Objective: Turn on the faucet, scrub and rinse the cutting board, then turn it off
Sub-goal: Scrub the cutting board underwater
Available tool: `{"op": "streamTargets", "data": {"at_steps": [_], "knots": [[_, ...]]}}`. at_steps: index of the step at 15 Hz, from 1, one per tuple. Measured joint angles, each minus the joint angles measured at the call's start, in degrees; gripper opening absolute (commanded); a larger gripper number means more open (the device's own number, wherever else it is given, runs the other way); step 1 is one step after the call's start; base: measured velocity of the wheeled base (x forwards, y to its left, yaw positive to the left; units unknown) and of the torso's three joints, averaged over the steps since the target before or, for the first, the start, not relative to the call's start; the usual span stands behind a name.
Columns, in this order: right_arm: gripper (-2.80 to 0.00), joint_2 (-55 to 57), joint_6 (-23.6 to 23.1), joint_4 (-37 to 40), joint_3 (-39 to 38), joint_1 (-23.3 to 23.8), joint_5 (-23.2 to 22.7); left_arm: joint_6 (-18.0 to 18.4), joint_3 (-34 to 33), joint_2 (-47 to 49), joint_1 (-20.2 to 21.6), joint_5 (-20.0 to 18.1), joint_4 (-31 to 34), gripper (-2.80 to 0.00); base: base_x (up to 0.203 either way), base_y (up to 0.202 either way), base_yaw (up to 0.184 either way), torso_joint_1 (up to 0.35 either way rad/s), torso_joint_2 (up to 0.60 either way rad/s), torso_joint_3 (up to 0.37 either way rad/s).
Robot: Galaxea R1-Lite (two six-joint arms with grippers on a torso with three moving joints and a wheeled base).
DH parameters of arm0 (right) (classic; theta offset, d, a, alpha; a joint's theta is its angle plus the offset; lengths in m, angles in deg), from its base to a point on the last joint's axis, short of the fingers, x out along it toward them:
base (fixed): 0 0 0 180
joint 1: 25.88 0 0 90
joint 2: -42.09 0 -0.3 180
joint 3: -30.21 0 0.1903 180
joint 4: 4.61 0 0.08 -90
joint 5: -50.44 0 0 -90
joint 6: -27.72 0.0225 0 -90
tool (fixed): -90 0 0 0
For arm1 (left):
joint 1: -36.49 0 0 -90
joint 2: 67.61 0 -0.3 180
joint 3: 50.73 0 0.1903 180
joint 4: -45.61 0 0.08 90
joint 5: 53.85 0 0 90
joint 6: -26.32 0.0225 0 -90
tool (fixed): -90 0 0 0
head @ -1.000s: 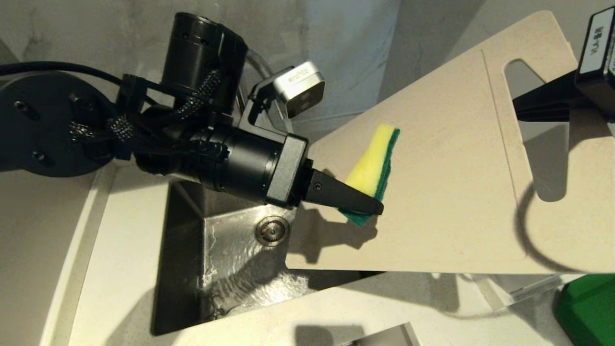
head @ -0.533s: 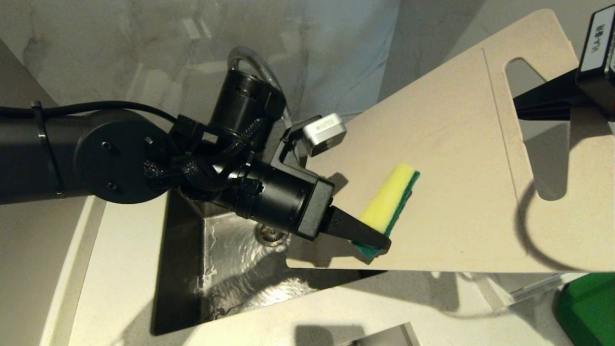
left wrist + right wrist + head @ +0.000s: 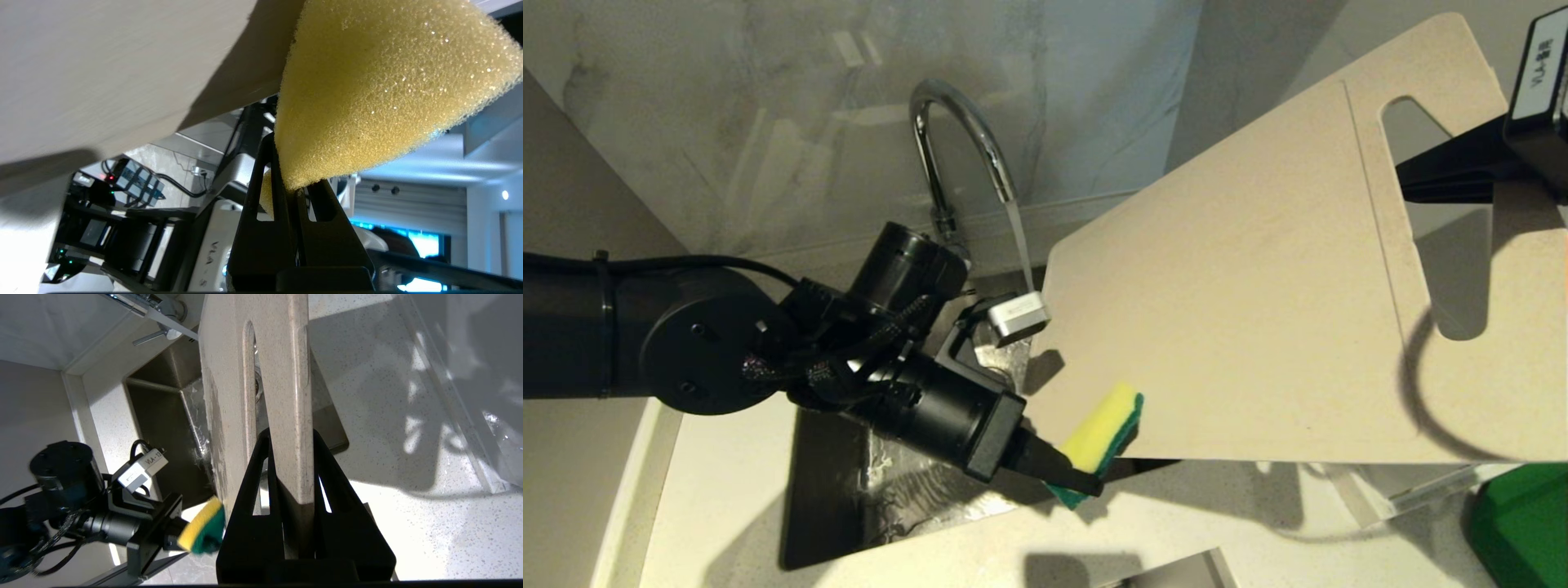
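Since a second ago my left gripper (image 3: 1086,483) has dragged the sponge (image 3: 1104,425) down to the board's near edge, uncovering the faucet (image 3: 956,122); board (image 3: 1241,310) hangs tilted over the sink (image 3: 833,506), stiff, light, I judge slippery wet, so right gripper (image 3: 292,506) clamps its handle end; left jaws pinch the soft sponge shut.

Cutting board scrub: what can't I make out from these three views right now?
- Faucet lever: head view, left arm covers the base.
- Sink drain: head view, behind the left gripper.
- Cutting board underside: faces away in every view.
- Right gripper: head view, mostly cut off by the edge.
- Sponge green side: left wrist view, turned away.
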State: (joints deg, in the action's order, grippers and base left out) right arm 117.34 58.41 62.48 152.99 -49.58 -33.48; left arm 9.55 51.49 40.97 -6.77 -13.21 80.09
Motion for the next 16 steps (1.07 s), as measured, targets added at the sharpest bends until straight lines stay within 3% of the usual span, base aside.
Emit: {"op": "streamTargets", "data": {"at_steps": [4,7,10,16], "knots": [[-2.80,0.00,-0.02,-0.02,0.00,0.00,-0.07,0.02,-13.45,-3.73,5.22,-0.16,-7.75,-2.80,0.000,0.000,0.000,0.000,0.00,0.000],[-2.80,-0.12,-0.10,-0.02,0.00,0.00,-0.05,0.02,-17.49,-6.34,7.55,-0.32,-10.32,-2.80,0.000,0.000,0.000,0.000,0.00,0.000],[-2.80,-0.45,-0.29,0.22,0.00,0.00,0.04,-0.66,-10.16,-8.49,7.44,-0.17,-8.69,-2.80,0.000,0.000,0.000,0.000,0.00,0.000],[-2.80,-0.91,-0.22,0.44,-0.24,-0.09,0.04,-1.57,18.75,-4.60,4.16,-0.02,2.48,-2.80,0.000,0.000,0.000,0.000,0.00,0.000]]}}
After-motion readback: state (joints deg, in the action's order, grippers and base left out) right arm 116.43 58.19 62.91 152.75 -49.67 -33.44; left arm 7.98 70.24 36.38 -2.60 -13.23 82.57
